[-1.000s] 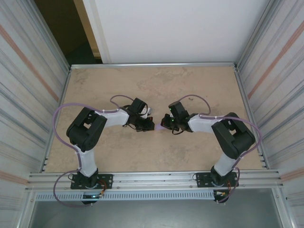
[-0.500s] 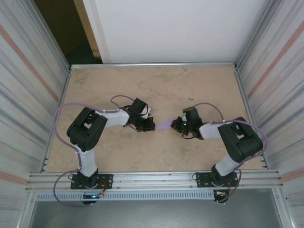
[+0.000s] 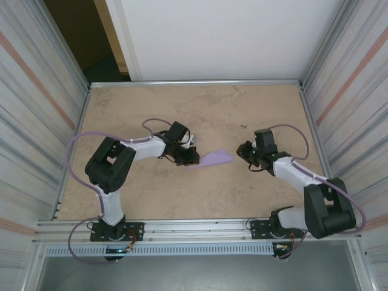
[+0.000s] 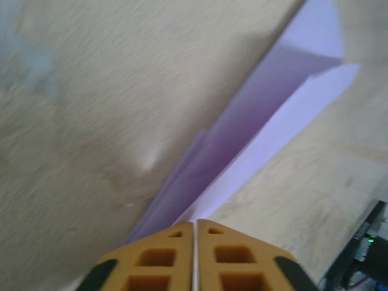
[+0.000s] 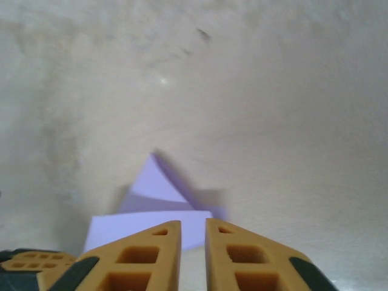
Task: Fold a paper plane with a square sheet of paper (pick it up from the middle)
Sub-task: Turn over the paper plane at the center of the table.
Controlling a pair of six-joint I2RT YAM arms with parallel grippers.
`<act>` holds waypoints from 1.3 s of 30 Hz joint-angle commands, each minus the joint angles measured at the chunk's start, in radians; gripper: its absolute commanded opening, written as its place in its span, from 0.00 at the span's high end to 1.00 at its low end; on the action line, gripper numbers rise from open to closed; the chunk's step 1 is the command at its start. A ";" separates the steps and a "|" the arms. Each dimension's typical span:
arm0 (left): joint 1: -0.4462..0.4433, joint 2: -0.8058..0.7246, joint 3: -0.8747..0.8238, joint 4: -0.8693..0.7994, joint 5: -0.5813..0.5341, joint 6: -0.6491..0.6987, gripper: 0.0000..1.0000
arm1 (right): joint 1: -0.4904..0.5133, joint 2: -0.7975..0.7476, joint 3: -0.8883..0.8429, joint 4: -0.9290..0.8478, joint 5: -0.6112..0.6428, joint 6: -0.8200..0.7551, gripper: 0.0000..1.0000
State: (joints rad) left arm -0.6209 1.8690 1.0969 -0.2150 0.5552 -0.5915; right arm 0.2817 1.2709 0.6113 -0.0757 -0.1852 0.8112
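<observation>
The paper plane (image 3: 212, 159) is lying as a narrow lavender dart near the middle of the table (image 3: 182, 103), pointing left, with its tip at the left gripper (image 3: 193, 157) and its wider tail toward the right gripper (image 3: 244, 150).

The overhead view is showing both arms at once and a clear gap of bare table between the tail and the right gripper. The left wrist view is showing what the overhead one cannot. The orange fingers (image 4: 157, 260) are pressing almost together, leaving only a hairline seam. The folded layers are narrowing straight into that seam, so the tip is looking pinched there. In the right wrist view the fingers (image 5: 151, 254) are standing slightly apart with nothing between them. The plane's tail is sitting just beyond their tips as a small pale triangle over a flat flap.

A second ago the two grippers were facing each other closely, with only a sliver of lavender between them. Half a second ago the right gripper was still at the tail. Now it is drawing away to the right, its arm swinging outward, and the plane is showing its full length.
</observation>
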 commanded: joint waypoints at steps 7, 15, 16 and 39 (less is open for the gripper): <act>0.087 -0.232 0.012 -0.023 0.016 -0.017 0.54 | 0.157 0.056 0.223 -0.358 0.082 0.083 0.55; 0.217 -0.400 -0.139 -0.115 -0.127 0.058 0.30 | 0.354 0.347 0.493 -0.589 0.186 0.324 0.35; 0.231 -0.418 -0.156 -0.116 -0.134 0.060 0.27 | 0.371 0.381 0.517 -0.594 0.192 0.346 0.34; 0.328 -0.496 -0.243 -0.116 -0.122 0.121 0.14 | 0.457 0.613 0.730 -0.779 0.327 0.625 0.28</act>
State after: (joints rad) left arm -0.3016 1.3773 0.8558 -0.3210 0.4187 -0.4931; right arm 0.7383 1.8961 1.3354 -0.7799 0.1089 1.3777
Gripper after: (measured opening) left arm 0.862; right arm 0.726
